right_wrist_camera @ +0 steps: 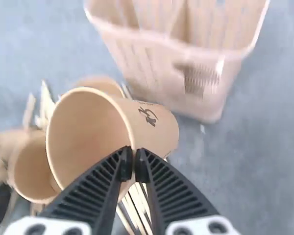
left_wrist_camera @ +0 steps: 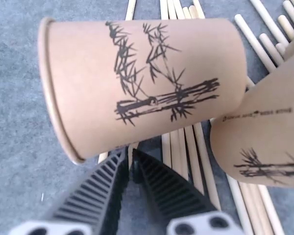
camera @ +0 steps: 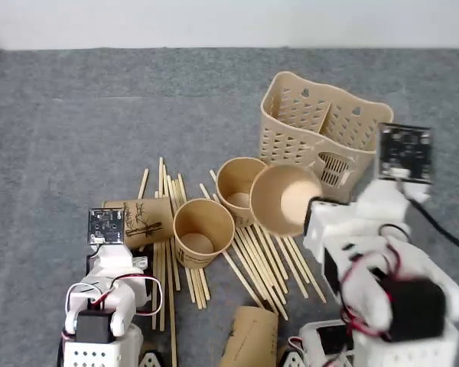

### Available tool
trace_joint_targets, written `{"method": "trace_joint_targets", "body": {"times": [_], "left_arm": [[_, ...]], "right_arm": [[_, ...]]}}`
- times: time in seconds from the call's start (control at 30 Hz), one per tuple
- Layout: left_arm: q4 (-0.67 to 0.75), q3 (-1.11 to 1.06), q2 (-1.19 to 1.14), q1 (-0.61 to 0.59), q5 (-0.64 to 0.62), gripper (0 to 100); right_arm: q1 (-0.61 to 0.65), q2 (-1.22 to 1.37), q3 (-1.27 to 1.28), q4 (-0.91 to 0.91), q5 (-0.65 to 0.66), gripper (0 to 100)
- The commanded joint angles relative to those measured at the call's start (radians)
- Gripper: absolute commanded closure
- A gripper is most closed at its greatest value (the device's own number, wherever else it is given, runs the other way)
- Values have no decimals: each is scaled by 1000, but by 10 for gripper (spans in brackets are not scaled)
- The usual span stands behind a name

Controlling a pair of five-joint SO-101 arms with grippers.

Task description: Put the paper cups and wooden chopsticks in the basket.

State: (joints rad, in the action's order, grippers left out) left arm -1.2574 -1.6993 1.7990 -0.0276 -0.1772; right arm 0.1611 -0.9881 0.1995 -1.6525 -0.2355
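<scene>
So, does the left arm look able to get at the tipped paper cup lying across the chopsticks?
Probably yes. The paper cup lies right ahead of the left end effector, nothing between them. The end effector is shut, so it would need to open first; a second cup sits close beside.

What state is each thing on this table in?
basket: upright
held cup: tilted, rim pinched in right gripper
left gripper: shut, holding nothing
cup by left gripper: on its side
middle cup: upright
back cup: upright
nearest cup: on its side
chopsticks: scattered flat
</scene>
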Motion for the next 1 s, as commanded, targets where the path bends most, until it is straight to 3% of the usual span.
{"method": "trace_joint_targets", "body": {"times": [0.0, 0.23, 0.4, 0.63, 0.97], "left_arm": [[-3, 16, 17, 2, 5, 986], [-3, 16, 17, 2, 5, 986], [-3, 16, 17, 2, 5, 986], [-3, 16, 17, 2, 5, 986], [-3, 16, 17, 2, 5, 986]], "right_arm": [[-13, 67, -209, 30, 25, 991], [-24, 325, -614, 44, 23, 991], [-133, 515, -795, 54, 28, 991], [-242, 677, -809, 42, 21, 991], [-300, 799, -752, 21, 21, 991]]}}
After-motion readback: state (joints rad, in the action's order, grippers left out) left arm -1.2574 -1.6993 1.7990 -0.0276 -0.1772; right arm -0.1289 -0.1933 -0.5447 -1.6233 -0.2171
